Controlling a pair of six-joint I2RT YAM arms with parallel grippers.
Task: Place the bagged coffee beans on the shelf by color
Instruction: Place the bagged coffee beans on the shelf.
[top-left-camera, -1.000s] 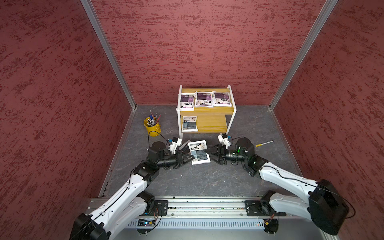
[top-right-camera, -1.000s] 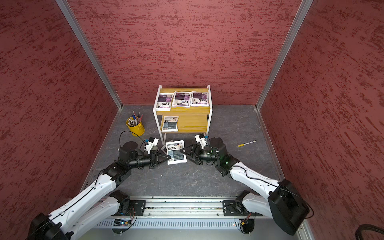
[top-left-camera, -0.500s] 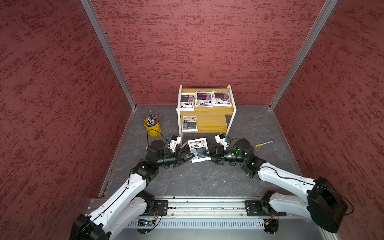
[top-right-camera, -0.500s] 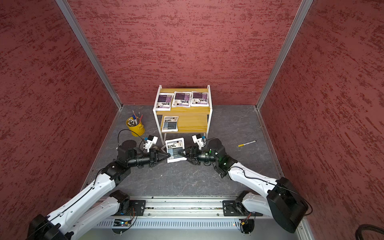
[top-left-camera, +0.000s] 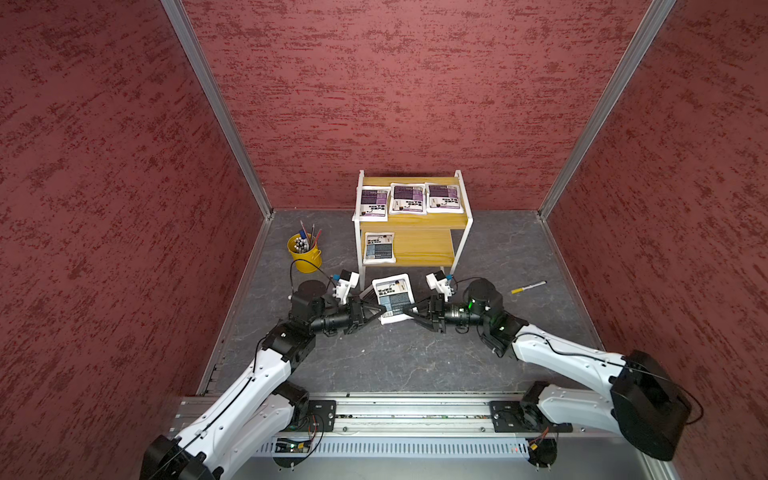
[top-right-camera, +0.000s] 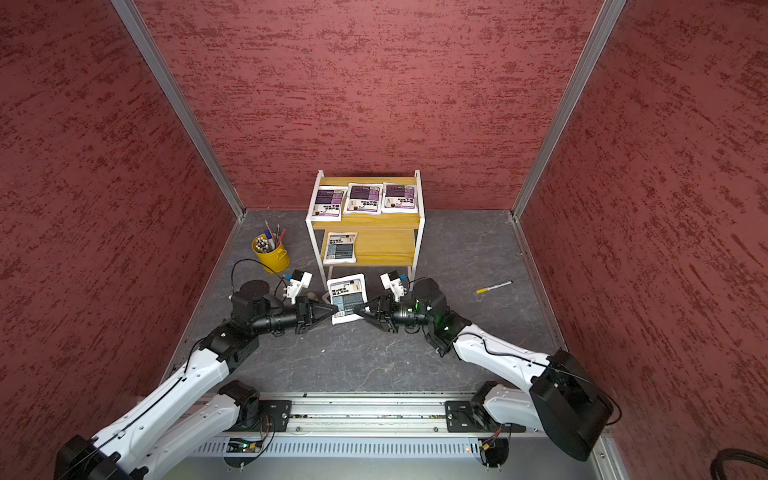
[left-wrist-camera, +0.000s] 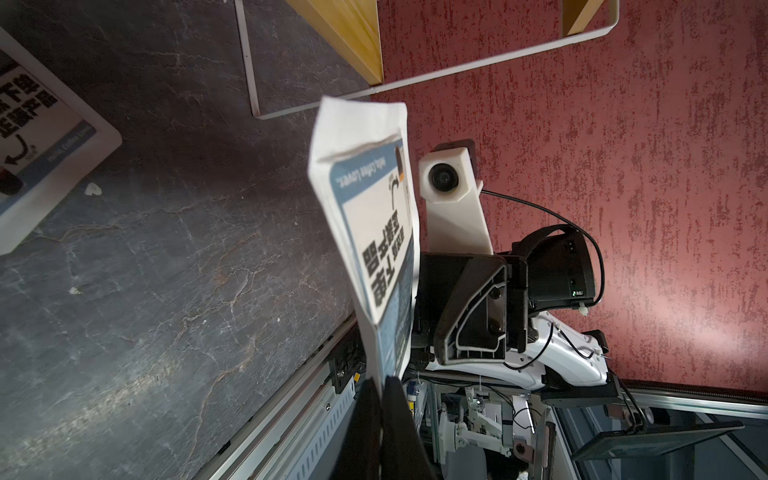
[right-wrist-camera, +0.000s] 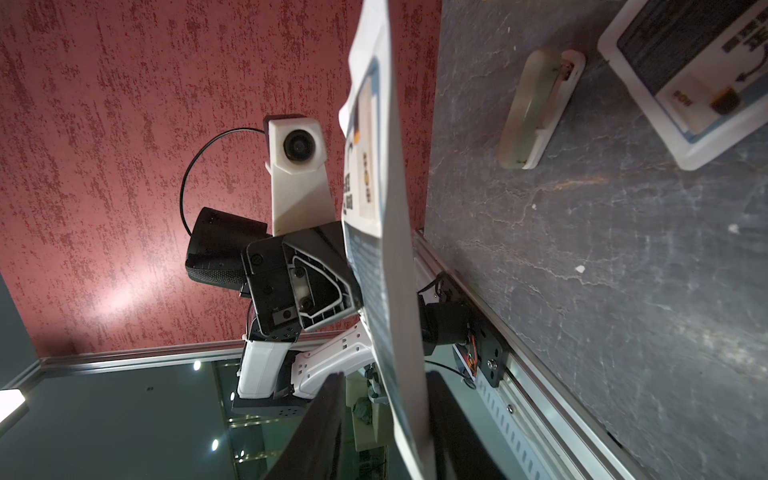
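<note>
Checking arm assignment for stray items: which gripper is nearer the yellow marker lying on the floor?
Right. The right gripper straddles the pouch edge facing the marker; the left gripper clamps the opposite edge, farther away.

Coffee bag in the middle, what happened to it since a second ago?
The right pincer slid in toward the held blue-label bag and narrowed around its free edge, though a gap still shows, so it is not clamped yet. The left pincer stayed shut on the bag's other edge, and the bag barely moved. The four bags on the shelf stayed put.
</note>
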